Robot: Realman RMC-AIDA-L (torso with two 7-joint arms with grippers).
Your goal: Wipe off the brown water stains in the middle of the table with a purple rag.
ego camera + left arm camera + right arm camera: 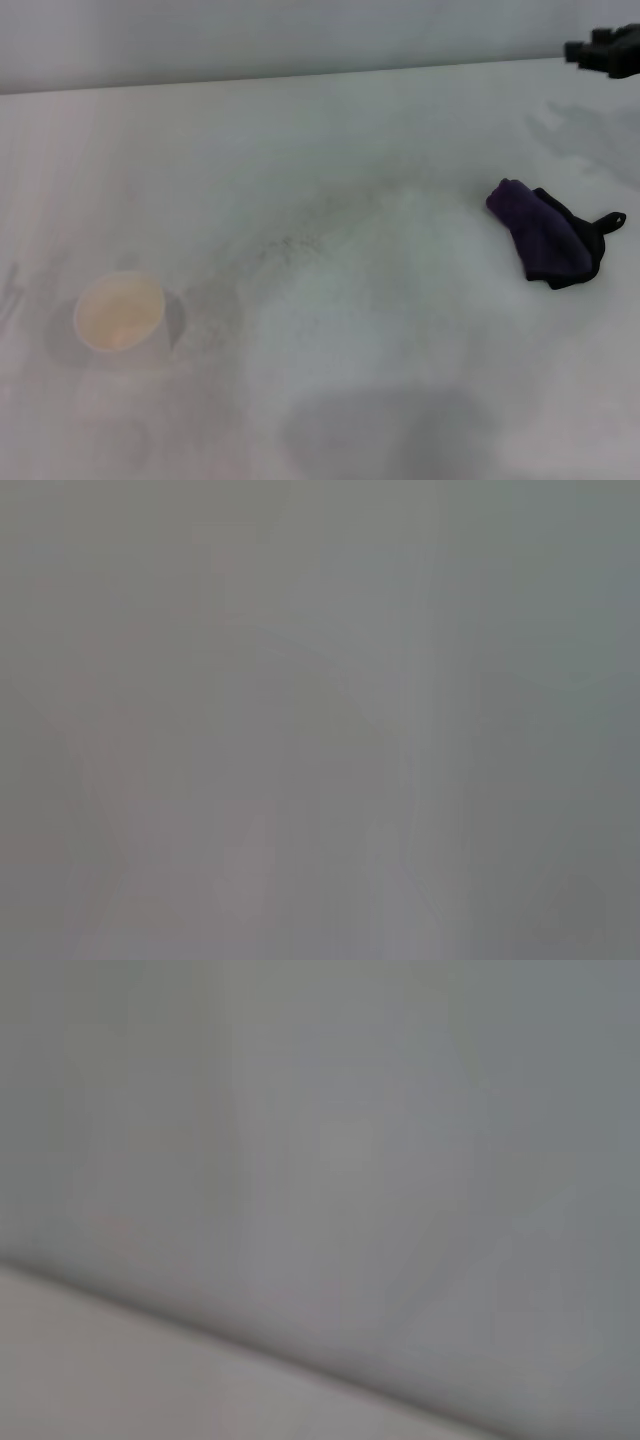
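The purple rag point(545, 238) lies crumpled on the right side of the white table point(380, 330), its black edging and short loop pointing to the right. The brown water stains are out of view; the middle of the table carries only faint grey specks. A dark part of my right gripper point(603, 50) shows at the far right corner of the head view, above and behind the rag and well apart from it. My left gripper is not in view. The left wrist view is filled by plain grey surface; the right one shows the grey wall meeting the table's edge.
A white paper cup point(122, 318) with a little pale brownish liquid inside stands at the near left of the table. The table's far edge point(300, 75) meets a grey wall.
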